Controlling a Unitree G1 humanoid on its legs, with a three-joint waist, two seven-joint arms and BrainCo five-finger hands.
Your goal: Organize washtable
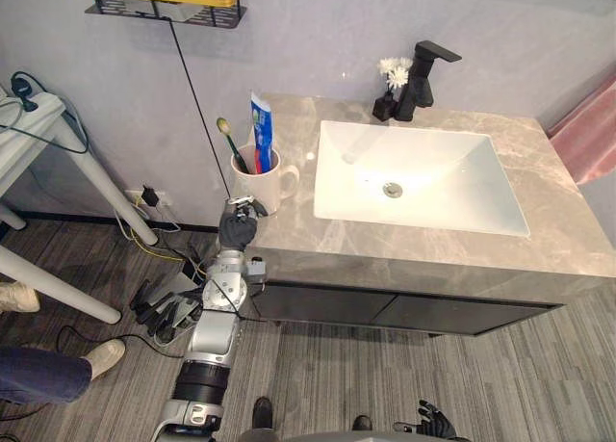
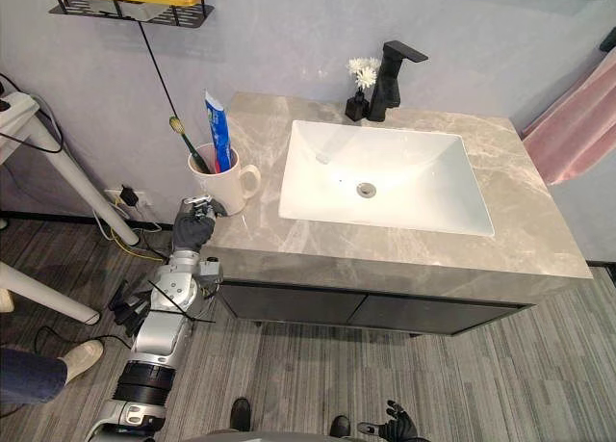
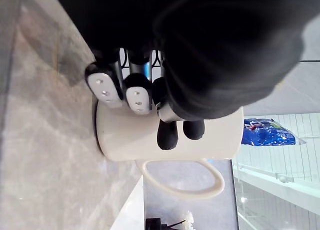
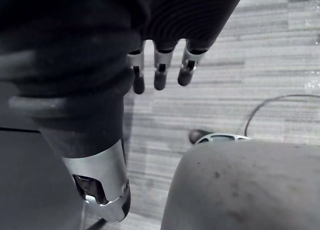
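Left wrist view showed the left hand point(image 3: 136, 97) curled onto the upright mug point(image 3: 125, 138) left of the sink point(image 1: 414, 172), its handle toward the sink, the right hand point(image 1: 430, 423) hanging slack, farther from it.

Desk point(image 1: 539, 240): grey-beige marble, pale veining; cabinet front point(image 1: 404, 312) dark. Sink point(image 1: 356, 172) white. Tap point(image 1: 421, 76) black. Mug point(image 1: 265, 184) cream. Toothpaste tube point(image 1: 261, 129) blue with white and red. Toothbrush point(image 1: 227, 134): dark green handle, yellowish head. Flowers point(image 1: 396, 73) white, vase point(image 1: 384, 108) black. Towel point(image 1: 589, 134) pink. Shelf point(image 1: 159, 4): black wire, yellow rail. Floor point(image 1: 385, 384) grey, striped. Wall point(image 1: 318, 38) plain grey.
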